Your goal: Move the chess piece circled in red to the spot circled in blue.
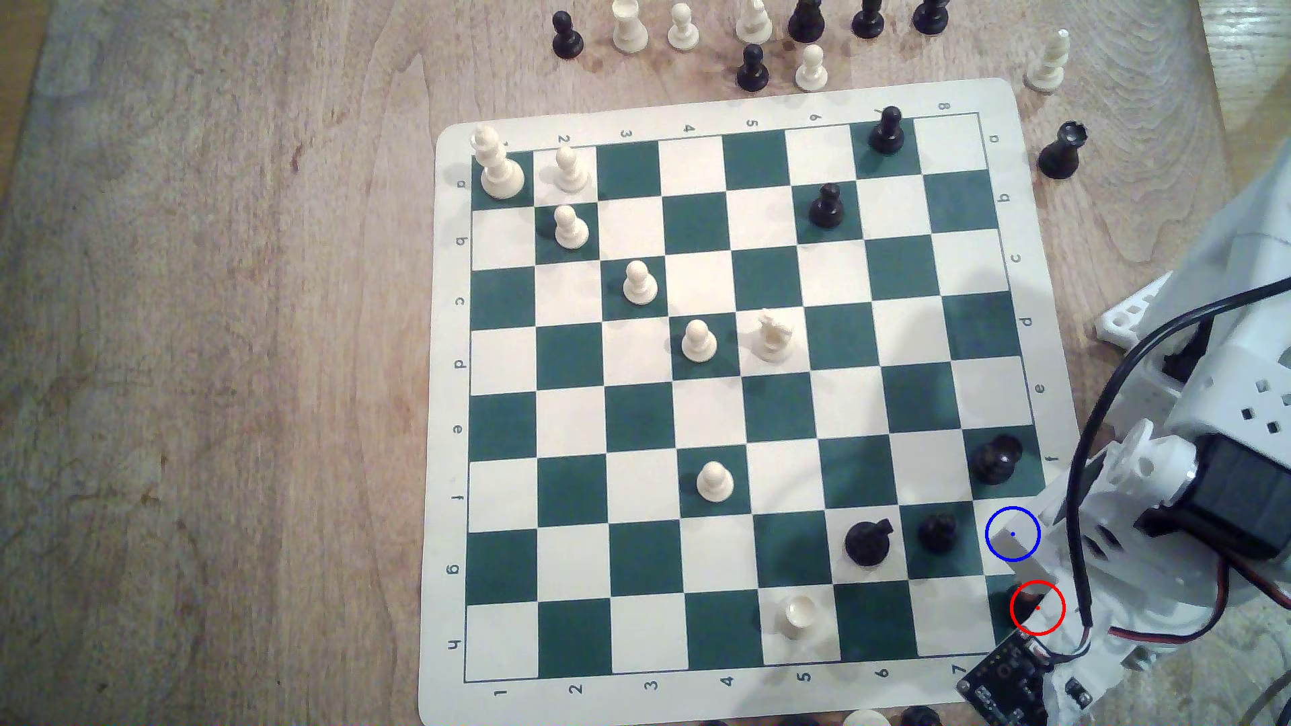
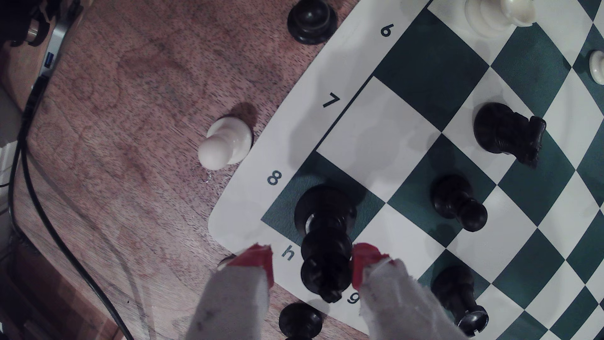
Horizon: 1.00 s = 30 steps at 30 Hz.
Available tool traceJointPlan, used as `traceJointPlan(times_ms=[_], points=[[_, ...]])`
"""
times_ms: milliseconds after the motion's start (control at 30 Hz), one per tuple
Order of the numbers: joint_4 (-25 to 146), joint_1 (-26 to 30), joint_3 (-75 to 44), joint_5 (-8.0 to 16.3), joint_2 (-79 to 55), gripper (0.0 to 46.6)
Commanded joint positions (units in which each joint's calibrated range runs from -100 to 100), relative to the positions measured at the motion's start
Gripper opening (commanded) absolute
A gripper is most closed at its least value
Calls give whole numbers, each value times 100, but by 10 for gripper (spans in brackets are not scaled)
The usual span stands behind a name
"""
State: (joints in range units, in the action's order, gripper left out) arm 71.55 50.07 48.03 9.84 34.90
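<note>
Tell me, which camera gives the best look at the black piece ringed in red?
The wrist view. There the black piece stands whole on the dark corner square, between the red-tipped fingers of the open gripper. In the exterior view the arm covers most of it; just a dark sliver shows inside the red ring.

- Tabletop [image 1: 209, 363]: pale reddish-brown wood with wavy grain and faint ring stains, running past the top and bottom edges of the exterior view.
- Surface finish: matt, with small dark speckles in the wrist view.
- Light: soft and even from above, giving short, weak shadows on the wood.
- Far upper corner at the exterior view's right: a lighter, yellowish wooden surface [image 1: 1250, 42].
</note>
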Motion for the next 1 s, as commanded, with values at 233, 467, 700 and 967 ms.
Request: traceJointPlan(times_ms=[233, 467, 700, 967], points=[[-104, 26, -62, -24, -69, 123], [-161, -5, 20, -39, -103, 131], [-137, 2, 74, -39, -111, 128], [-128, 26, 74, -59, -213, 117]])
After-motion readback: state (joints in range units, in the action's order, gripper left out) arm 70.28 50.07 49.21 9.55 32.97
